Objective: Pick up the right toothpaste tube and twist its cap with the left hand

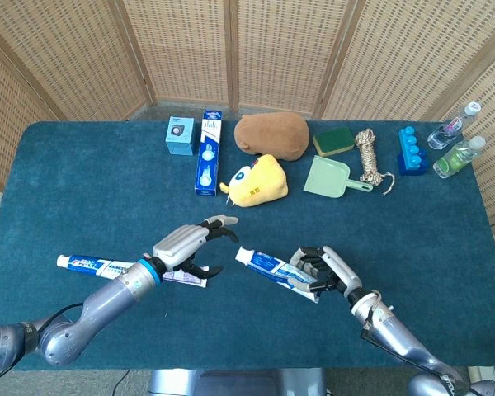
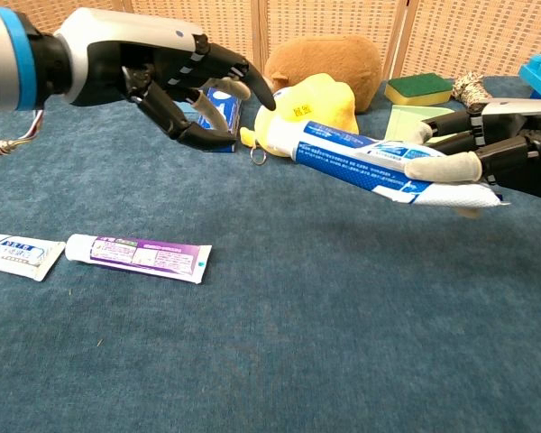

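Your left hand hangs over the table with its fingers spread and curved, holding nothing, their tips just beside the cap. That cap is small, hard and probably smooth, so I'd pinch it squarely with the fingertips rather than wrap it. The tube is off the table, slanting cap-end up toward the left. It looks light and soft-walled, likely to buckle or spin if squeezed mid-body. Your right hand holds it near the crimped tail, fingers wrapped round; a firmer hold nearer the shoulder should resist the twist better.
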Controlling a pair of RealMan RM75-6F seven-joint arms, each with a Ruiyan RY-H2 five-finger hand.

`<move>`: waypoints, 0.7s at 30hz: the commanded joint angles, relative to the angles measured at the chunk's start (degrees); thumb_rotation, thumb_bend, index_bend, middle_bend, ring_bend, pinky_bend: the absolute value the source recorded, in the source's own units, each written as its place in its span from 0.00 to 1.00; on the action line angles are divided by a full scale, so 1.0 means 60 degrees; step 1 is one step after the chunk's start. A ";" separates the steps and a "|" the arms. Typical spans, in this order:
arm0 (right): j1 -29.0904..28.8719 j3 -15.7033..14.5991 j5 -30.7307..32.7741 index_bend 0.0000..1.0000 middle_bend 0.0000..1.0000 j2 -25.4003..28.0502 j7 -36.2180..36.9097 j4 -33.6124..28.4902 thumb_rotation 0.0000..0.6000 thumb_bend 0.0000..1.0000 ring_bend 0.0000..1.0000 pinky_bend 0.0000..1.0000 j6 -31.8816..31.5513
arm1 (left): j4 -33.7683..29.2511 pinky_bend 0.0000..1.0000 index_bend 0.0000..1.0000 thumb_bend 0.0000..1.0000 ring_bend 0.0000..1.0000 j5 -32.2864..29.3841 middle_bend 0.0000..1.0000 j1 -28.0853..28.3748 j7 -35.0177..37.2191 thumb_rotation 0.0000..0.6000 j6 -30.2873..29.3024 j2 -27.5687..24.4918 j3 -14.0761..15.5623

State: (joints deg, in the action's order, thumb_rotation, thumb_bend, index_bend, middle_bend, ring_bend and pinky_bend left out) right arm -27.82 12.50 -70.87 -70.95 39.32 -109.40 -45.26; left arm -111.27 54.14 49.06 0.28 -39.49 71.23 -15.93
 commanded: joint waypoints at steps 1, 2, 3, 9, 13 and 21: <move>0.0015 -0.0027 -0.0136 0.92 0.72 0.0038 0.0142 -0.0025 1.00 0.65 0.70 0.73 -0.0002 | 0.0058 0.21 0.26 0.33 0.04 -0.0166 0.09 0.0162 -0.0025 1.00 0.0005 0.0070 0.0039; 0.0013 -0.0029 -0.0170 0.92 0.72 0.0045 0.0177 -0.0034 1.00 0.65 0.70 0.73 -0.0007 | 0.0063 0.21 0.26 0.33 0.04 -0.0213 0.09 0.0211 -0.0011 1.00 0.0021 0.0090 0.0045; 0.0010 -0.0031 -0.0196 0.92 0.72 0.0051 0.0207 -0.0037 1.00 0.65 0.70 0.73 -0.0012 | 0.0072 0.21 0.26 0.33 0.04 -0.0250 0.09 0.0254 -0.0004 1.00 0.0027 0.0105 0.0055; -0.0025 -0.0071 -0.0308 0.92 0.72 0.0083 0.0332 -0.0067 1.00 0.65 0.70 0.73 -0.0012 | 0.0119 0.21 0.26 0.33 0.04 -0.0381 0.09 0.0458 0.0045 1.00 -0.0044 0.0236 0.0122; -0.0045 -0.0099 -0.0363 0.92 0.72 0.0090 0.0431 -0.0082 1.00 0.65 0.71 0.73 -0.0015 | 0.0168 0.21 0.26 0.33 0.04 -0.0425 0.09 0.0574 0.0076 1.00 -0.0085 0.0292 0.0154; -0.0120 -0.0093 -0.0444 0.92 0.72 0.0100 0.0577 -0.0118 1.00 0.65 0.71 0.73 -0.0021 | 0.0226 0.21 0.29 0.33 0.04 -0.0501 0.09 0.0743 0.0174 1.00 -0.0117 0.0362 0.0191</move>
State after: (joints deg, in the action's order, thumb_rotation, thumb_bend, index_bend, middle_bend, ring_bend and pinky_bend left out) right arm -28.49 11.92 -73.50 -70.38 42.72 -110.07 -45.38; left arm -109.93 51.15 53.49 1.29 -40.18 73.37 -14.80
